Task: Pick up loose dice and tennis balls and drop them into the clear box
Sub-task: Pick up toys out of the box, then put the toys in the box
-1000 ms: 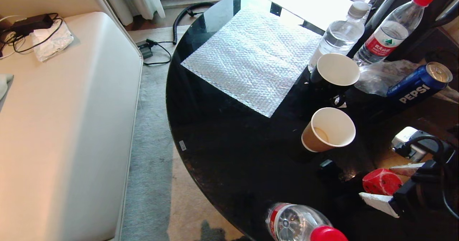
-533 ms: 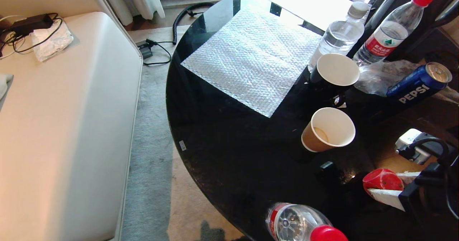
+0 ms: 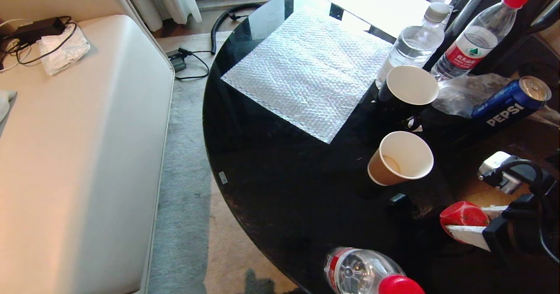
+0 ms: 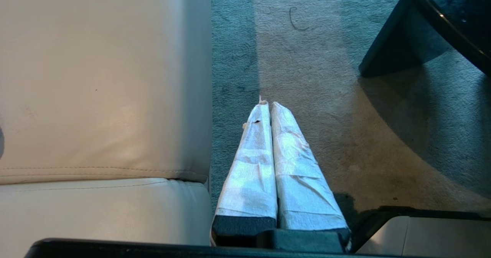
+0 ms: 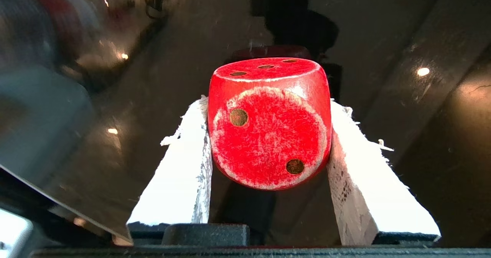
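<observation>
My right pincer pinches the red die between its two white-wrapped fingers, one pad pressed to each side of the cube. Toward the wrist camera the die turns a scuffed face with two dark pips at opposite corners; the face beyond it carries a row of three. From my head camera, the red die hangs over the near right edge of the round black worktop, just right of and nearer to me than the brown paper cup, with the right pincer closed around it from the right. The die hangs above the glossy surface, though how far above it, I cannot tell.

Beyond the brown paper cup stands a black cup with a white inside; behind that are two water bottles, one with a grey cap and one with a red cap. A blue Pepsi can stands to the right of the black cup, beside a crumpled plastic bag. A sheet of bubble wrap covers the worktop left of the black cup. A third bottle, red-capped, stands at the near edge, just in front of the brown paper cup.

My left pincer hangs with its wrapped fingers pressed together, holding nothing, over grey carpet beside a cream sofa.
</observation>
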Available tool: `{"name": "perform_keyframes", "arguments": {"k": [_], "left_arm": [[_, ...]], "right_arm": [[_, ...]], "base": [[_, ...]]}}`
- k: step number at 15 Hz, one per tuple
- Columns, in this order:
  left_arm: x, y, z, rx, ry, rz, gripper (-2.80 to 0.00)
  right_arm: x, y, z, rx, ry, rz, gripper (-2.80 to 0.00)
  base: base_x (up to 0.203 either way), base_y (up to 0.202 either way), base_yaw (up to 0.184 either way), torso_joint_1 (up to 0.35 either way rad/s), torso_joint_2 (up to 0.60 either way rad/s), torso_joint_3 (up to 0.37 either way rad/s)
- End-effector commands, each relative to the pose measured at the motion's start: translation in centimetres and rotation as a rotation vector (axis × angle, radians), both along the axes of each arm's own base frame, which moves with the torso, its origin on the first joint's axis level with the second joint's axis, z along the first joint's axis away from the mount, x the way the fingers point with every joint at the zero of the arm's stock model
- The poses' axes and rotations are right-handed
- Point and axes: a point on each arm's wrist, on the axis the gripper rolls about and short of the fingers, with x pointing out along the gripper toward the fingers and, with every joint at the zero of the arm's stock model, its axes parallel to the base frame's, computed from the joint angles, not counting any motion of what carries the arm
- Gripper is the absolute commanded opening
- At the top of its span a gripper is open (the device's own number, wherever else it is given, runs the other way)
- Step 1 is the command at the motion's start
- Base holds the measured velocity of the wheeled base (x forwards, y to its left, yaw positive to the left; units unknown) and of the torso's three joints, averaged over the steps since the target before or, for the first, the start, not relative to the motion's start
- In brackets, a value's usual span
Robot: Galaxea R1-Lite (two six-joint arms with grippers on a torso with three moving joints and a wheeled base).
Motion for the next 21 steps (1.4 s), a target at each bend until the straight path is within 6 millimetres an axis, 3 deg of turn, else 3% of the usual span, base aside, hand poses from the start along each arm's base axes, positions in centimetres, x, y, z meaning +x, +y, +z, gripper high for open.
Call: {"name": "perform_keyframes", "arguments": {"k": [1,3,6,8,12,16,18,21], "left_arm": [[0.0,0.0,0.0,-0.001,0.0,0.001,-2.8],[0.0,0.0,-0.1,-0.001,0.003,0.001,-2.8],[0.0,0.0,0.0,-0.001,0.0,0.001,-2.8],[0.0,0.0,0.0,-0.001,0.0,0.001,-2.8],[0.0,0.0,0.0,-0.001,0.0,0.001,-2.8],[0.0,0.0,0.0,-0.001,0.0,0.001,-2.8],[0.0,0.0,0.0,-0.001,0.0,0.001,-2.8],[0.0,0.0,-0.1,-0.001,0.003,0.001,-2.8]], "right_arm": [[-2.3,-0.7,2.2,0.087,-0.111,-0.044,-2.8],[-4.2,-1.3,3.1,0.166,-0.159,-0.101,-2.8],[-5.2,-1.6,3.0,0.199,-0.169,-0.17,-2.8],[-7.8,-2.5,2.9,0.232,-0.244,-0.229,-2.8],[-13.8,-4.3,-1.3,0.231,-0.308,-0.346,-2.8],[-15.5,-4.7,-6.4,0.241,-0.259,-0.431,-2.8],[-16.1,-4.5,-7.3,0.302,-0.283,-0.401,-2.8],[-17.5,-4.5,-9.1,0.261,-0.343,-0.398,-2.8]], "base": [[0.0,0.0,0.0,0.0,0.0,0.0],[0.0,0.0,0.0,0.0,0.0,0.0],[0.0,0.0,0.0,0.0,0.0,0.0],[0.0,0.0,0.0,0.0,0.0,0.0],[0.0,0.0,0.0,0.0,0.0,0.0],[0.0,0.0,0.0,0.0,0.0,0.0],[0.0,0.0,0.0,0.0,0.0,0.0],[0.0,0.0,0.0,0.0,0.0,0.0]]}}
